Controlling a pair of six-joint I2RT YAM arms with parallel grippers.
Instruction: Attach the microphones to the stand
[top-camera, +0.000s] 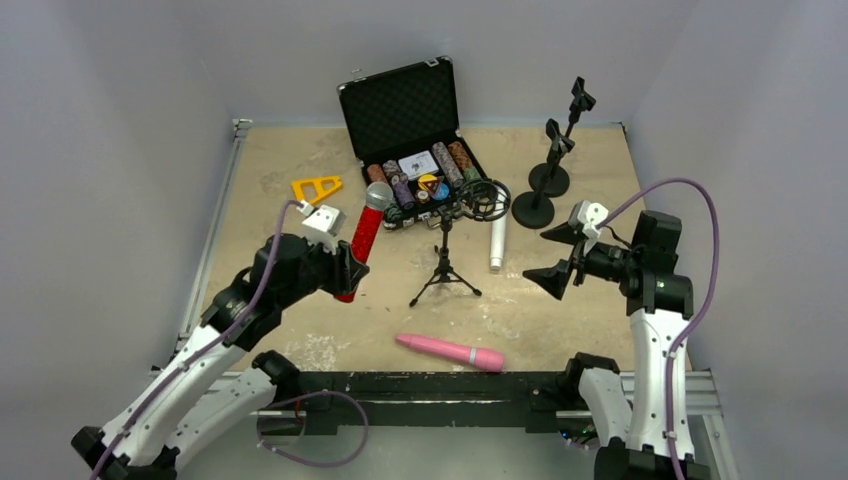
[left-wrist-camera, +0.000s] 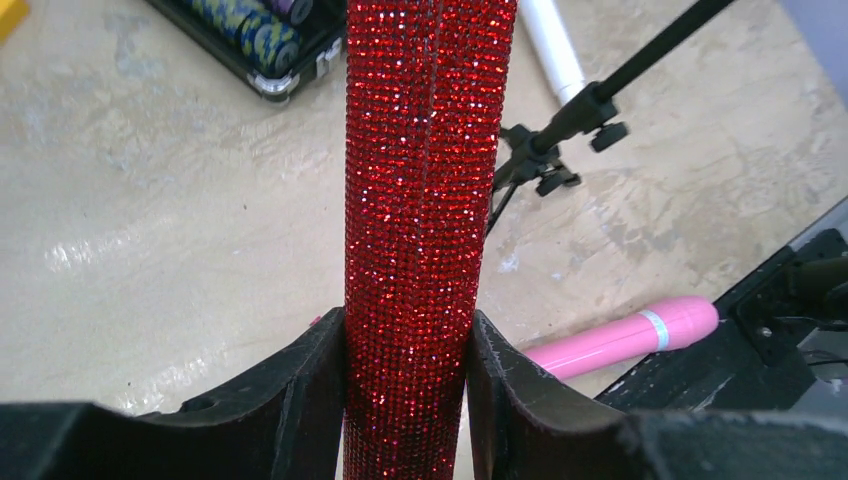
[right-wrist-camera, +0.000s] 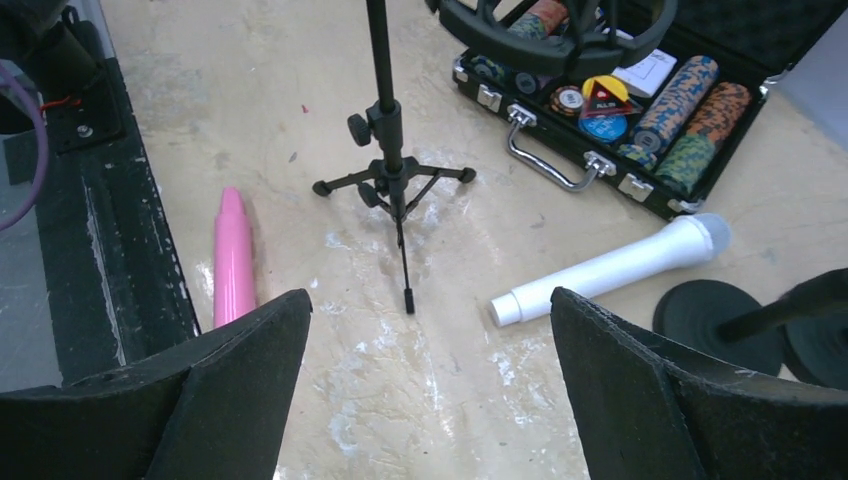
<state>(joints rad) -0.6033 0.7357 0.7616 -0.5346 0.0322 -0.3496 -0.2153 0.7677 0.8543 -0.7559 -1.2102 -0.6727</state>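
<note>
My left gripper (top-camera: 350, 268) is shut on the glittery red microphone (top-camera: 362, 238) and holds it tilted above the table, silver mesh head up and to the right; its red barrel (left-wrist-camera: 420, 200) fills the left wrist view between my fingers. The black tripod stand (top-camera: 445, 262) with a ring shock mount (top-camera: 485, 200) stands at mid-table. The pink microphone (top-camera: 450, 351) lies near the front edge. The white microphone (top-camera: 497, 243) lies right of the tripod. My right gripper (top-camera: 558, 258) is open and empty above the table, right of the white microphone (right-wrist-camera: 610, 268).
An open black case of poker chips (top-camera: 415, 150) stands at the back centre. Two black round-base clip stands (top-camera: 545, 170) are at the back right. A yellow triangular piece (top-camera: 316, 187) lies at the back left. The arms' black base rail (top-camera: 420, 385) runs along the front edge.
</note>
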